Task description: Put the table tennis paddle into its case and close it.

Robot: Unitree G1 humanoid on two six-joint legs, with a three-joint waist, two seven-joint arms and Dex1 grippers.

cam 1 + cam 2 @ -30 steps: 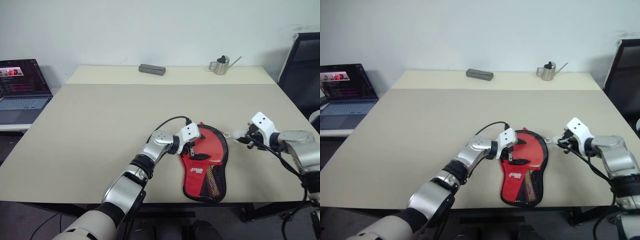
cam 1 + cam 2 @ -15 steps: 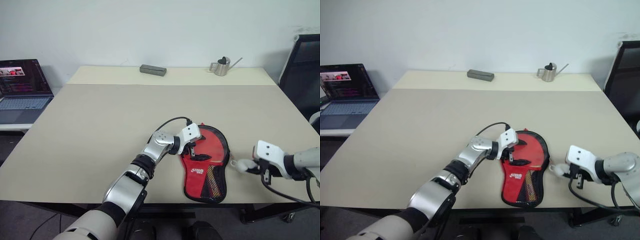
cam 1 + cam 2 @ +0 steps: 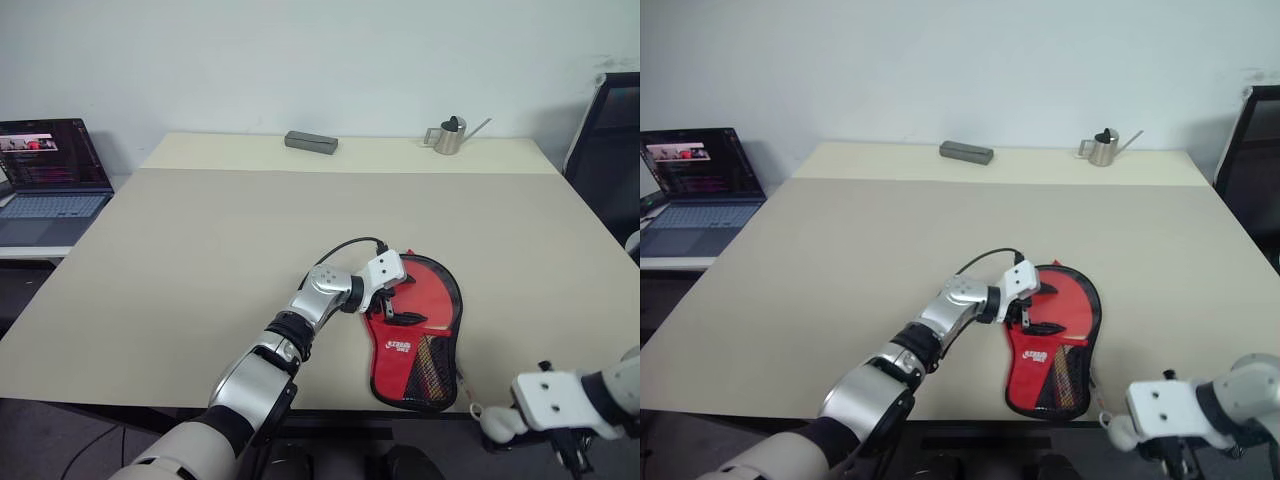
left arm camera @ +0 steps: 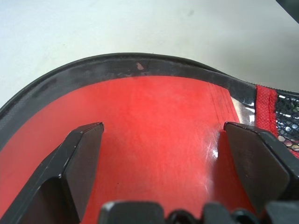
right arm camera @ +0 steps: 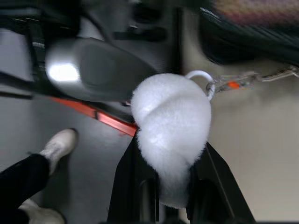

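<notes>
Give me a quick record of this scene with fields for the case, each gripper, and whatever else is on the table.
case: red case lies flat near the table's front edge
left gripper: left gripper over the case's round end, jaws wide open
right gripper: right gripper past the front edge, jaws shut on the white charm
charm link: clip chain runs toward the case
far edge: grey box, metal watering can

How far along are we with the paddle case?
The case lies red and flat on the table; the paddle's red face is visible through its clear window. The left gripper rests open on it while the right gripper pulls the fluffy charm at the near edge. Whether it's fully zipped is unclear.
</notes>
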